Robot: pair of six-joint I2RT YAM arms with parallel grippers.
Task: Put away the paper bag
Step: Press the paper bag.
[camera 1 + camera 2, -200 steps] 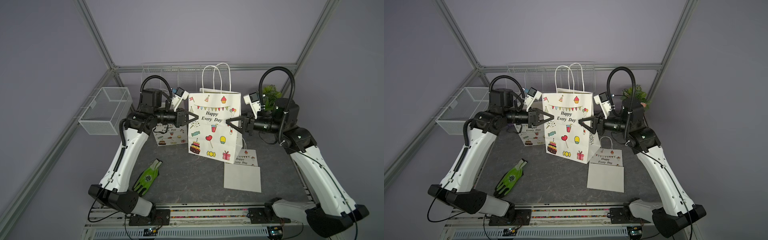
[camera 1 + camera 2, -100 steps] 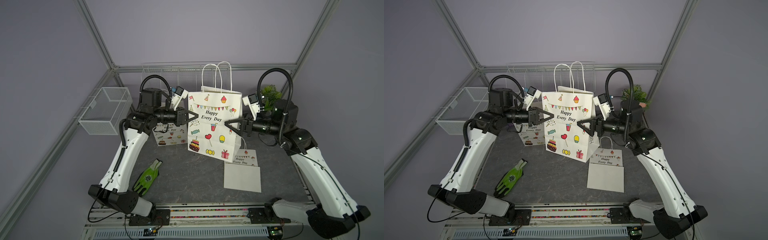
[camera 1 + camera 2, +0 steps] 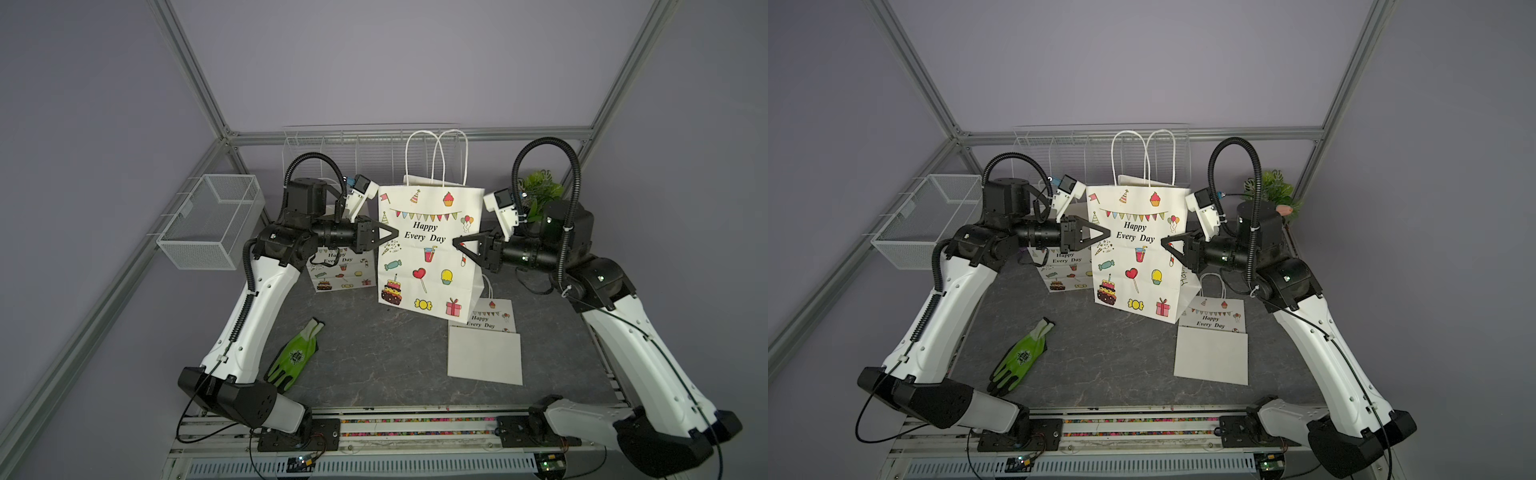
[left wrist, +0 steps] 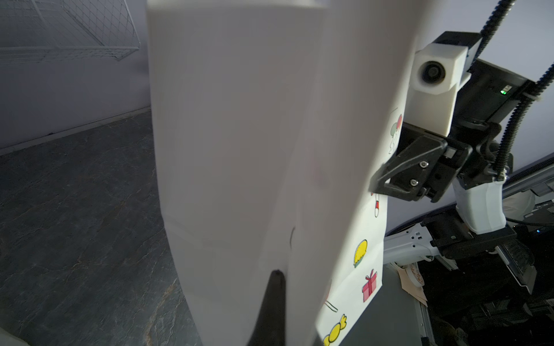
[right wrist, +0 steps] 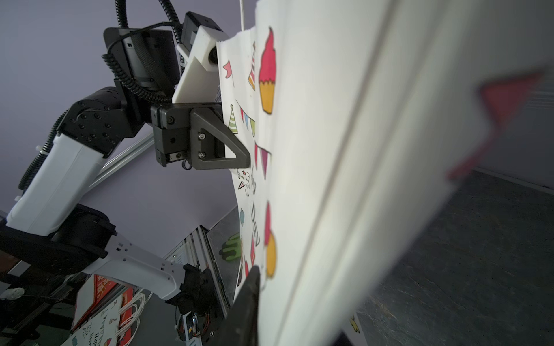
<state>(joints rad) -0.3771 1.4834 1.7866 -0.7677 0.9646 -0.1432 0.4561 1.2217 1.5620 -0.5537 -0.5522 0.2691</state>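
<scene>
- Paper bag [image 3: 430, 249] is held upright above mid-table, between my arms.
- Left gripper [image 3: 395, 233] is pinched onto its side edge, and right gripper [image 3: 457, 242] is closing opposite; I reckon that's to steady and collapse it.
- Wire rack [image 3: 357, 153] behind probably receives it.

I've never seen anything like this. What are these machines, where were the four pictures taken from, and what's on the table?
This is a robot with a left arm and a right arm, each ending in a pincer called an end effector. Two pictures look down from overhead and are nearly alike. The other two come from a camera on each wrist, very close to the paper.

A large party-print paper bag is held above the dark table. On the table are a smaller bag partly hidden by the left arm, a flat bag and a green glove.

The left end effector is shut on one side edge of the large bag. The right end effector is at the opposite edge; it is not yet shut.
</scene>
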